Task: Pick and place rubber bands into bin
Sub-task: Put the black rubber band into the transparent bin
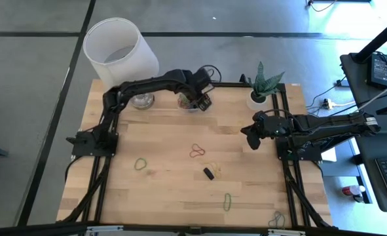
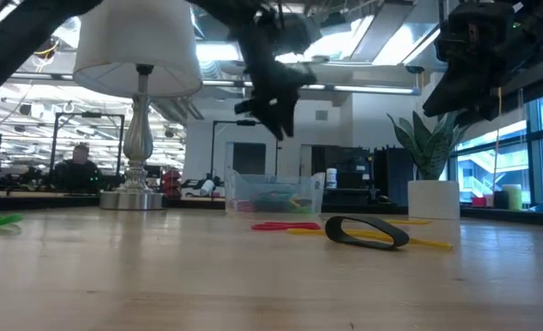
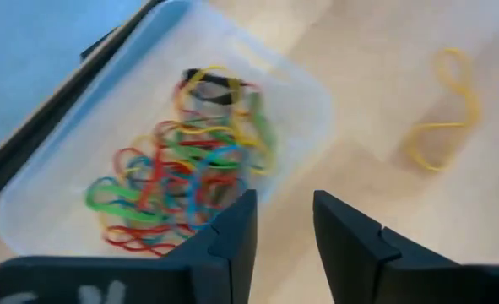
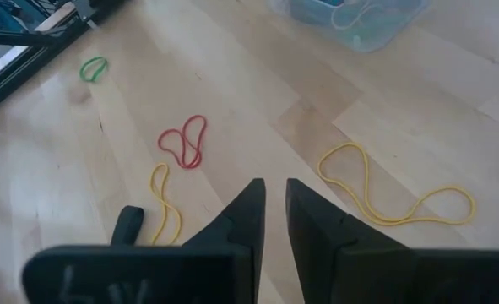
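The clear bin (image 1: pixel 190 103) stands near the table's far edge and holds a tangle of coloured rubber bands (image 3: pixel 181 177). My left gripper (image 1: pixel 203 102) hovers above the bin (image 2: pixel 273 193), open and empty (image 3: pixel 284 232). My right gripper (image 1: pixel 251 139) hangs above the table toward the right side, partly open and empty. Loose bands lie flat on the wood: a red one (image 1: pixel 197 152), a yellow one (image 1: pixel 213 167), a black one (image 1: pixel 208 173), two green ones (image 1: pixel 141 164) (image 1: pixel 227 201), and a long yellow loop (image 4: pixel 393 203).
A white lampshade (image 1: pixel 120 47) on a metal lamp base (image 2: pixel 133 198) stands at the far left corner. A potted plant (image 1: pixel 264 88) sits at the far right. A dark band (image 1: pixel 276 219) lies by the near edge. A person (image 2: pixel 76 165) sits in the room behind.
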Available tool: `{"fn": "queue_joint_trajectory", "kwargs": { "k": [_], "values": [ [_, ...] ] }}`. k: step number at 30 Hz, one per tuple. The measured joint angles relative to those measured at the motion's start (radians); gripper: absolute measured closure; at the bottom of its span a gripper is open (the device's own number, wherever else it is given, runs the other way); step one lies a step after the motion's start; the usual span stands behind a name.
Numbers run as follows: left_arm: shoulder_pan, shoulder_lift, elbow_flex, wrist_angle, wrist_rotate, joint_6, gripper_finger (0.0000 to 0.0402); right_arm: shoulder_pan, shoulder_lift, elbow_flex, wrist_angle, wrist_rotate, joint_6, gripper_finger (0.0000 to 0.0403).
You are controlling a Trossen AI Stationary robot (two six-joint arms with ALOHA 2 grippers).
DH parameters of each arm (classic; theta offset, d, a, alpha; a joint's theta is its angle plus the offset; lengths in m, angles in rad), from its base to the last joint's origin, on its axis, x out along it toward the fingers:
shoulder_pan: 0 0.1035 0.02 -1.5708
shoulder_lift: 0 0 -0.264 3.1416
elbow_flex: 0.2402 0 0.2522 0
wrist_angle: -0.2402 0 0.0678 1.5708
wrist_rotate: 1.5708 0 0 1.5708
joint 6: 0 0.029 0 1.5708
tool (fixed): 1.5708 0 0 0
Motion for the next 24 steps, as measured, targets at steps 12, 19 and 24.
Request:
{"fn": "queue_joint_trajectory", "kwargs": {
  "k": [12,19,24],
  "values": [
    [-0.281,0.004,-0.005,0.016,-0.025,0.018,0.0394,0.000,0.000,0.000,-0.022,0.000,-0.002,0.0348],
    [-0.419,0.009,-0.098,0.018,-0.029,-0.037,0.0400,0.000,0.000,-0.001,-0.018,0.003,-0.052,0.0348],
    [-0.467,0.009,-0.211,0.047,0.062,-0.036,0.0400,0.000,0.000,-0.001,0.063,0.003,-0.055,0.0348]
  ]
}}
